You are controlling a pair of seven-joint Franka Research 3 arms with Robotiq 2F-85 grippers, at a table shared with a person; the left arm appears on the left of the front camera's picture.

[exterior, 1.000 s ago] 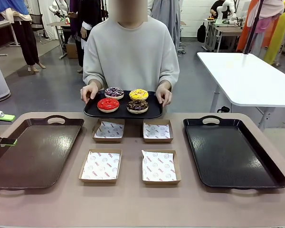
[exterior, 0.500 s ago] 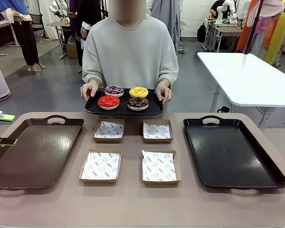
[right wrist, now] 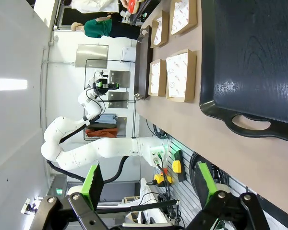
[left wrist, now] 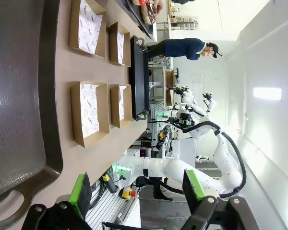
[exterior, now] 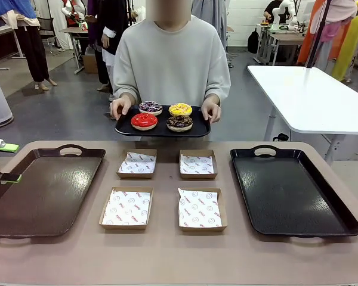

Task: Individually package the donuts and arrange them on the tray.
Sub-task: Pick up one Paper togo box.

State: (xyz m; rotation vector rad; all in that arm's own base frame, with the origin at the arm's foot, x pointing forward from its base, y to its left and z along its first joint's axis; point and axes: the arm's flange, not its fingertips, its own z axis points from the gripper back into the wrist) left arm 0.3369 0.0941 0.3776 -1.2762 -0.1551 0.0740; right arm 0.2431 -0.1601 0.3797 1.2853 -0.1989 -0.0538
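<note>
A: Risk to be logged?

B: The donuts [exterior: 144, 121] are carried on a small black tray [exterior: 161, 133]. It is held in the person's hands [exterior: 211, 109] above the table's far edge, beyond the four lined boxes [exterior: 126, 208]. If that tray is tilted, sliding is judged likely. The glaze could be marred by a hard pinch.

A: Grippers?

B: Left gripper [left wrist: 137, 188]: jaws spread wide, nothing held or touched, near the brown tray [left wrist: 19, 96]. Right gripper [right wrist: 149, 179]: equally wide, empty, near the black tray [right wrist: 249, 57].

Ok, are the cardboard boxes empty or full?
Empty: only paper lining shows inside the boxes; the donuts sit on the tray the person holds.
</note>
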